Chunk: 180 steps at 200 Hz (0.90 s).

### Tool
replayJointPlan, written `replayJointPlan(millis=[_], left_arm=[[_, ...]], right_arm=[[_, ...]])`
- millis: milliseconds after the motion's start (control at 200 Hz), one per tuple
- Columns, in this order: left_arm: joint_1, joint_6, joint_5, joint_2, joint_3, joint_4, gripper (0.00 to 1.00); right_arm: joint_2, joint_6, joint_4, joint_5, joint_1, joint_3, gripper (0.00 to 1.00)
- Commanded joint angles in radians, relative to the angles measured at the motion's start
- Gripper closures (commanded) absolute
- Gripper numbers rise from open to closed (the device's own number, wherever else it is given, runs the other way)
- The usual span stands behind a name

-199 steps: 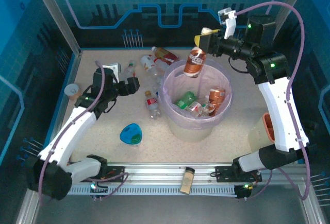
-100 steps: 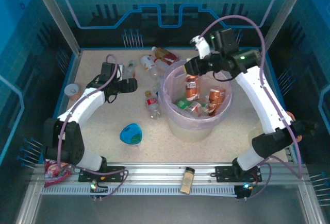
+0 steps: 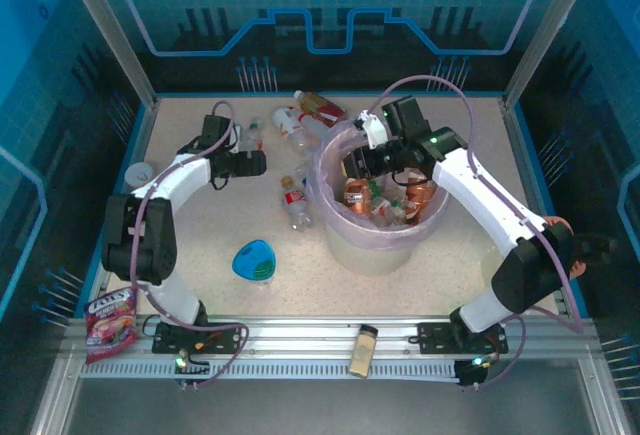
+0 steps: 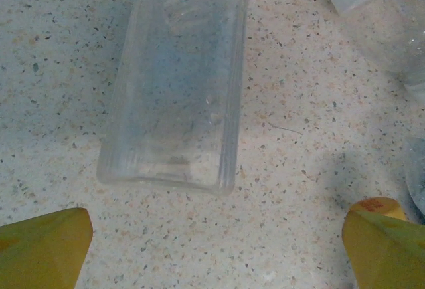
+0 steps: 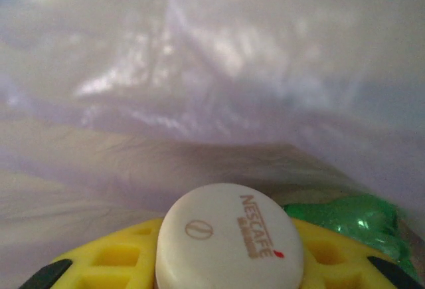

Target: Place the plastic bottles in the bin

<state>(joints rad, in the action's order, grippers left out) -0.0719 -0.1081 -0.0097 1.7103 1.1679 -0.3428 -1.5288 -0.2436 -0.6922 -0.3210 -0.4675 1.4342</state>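
Plastic bottles lie on the table, left of the bin. The left gripper is wide open and holds nothing, close to a clear bottle. The right gripper is down inside the bin, pinching a brown bottle. Its white cap says NESCAFE in brown letters.

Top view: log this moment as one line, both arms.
left gripper: open, facing clear bottle on table | right gripper: shut on Nescafe-capped bottle, inside bin | release pending

Speckled beige tabletop, blue circuit-patterned walls.
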Motion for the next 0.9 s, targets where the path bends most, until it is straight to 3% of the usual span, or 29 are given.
replayJointPlan(millis=[0,225,340,485,690,896], left_arm=[[0.011,0.031,0.012,0.046,0.053,0.002,0.02],[0.012,0.049,-0.004,0.125,0.115,-0.004,0.01],[0.011,0.059,-0.016,0.158,0.145,-0.01,0.01],[0.011,0.066,-0.02,0.202,0.178,-0.025,0.01],[0.011,0.063,-0.028,0.255,0.213,-0.036,0.08],[0.011,0.055,-0.039,0.275,0.239,-0.063,0.27]], right_arm=[[0.029,-0.059,0.013,0.009,-0.016,-0.047,0.69],[0.113,-0.024,-0.064,0.053,-0.016,0.013,0.29],[0.157,0.002,-0.12,0.078,-0.013,0.078,0.18],[0.22,0.023,-0.179,0.115,0.002,0.148,0.12],[0.317,0.023,-0.203,0.143,0.042,0.151,0.1],[0.37,0.012,-0.202,0.128,0.066,0.111,0.11]])
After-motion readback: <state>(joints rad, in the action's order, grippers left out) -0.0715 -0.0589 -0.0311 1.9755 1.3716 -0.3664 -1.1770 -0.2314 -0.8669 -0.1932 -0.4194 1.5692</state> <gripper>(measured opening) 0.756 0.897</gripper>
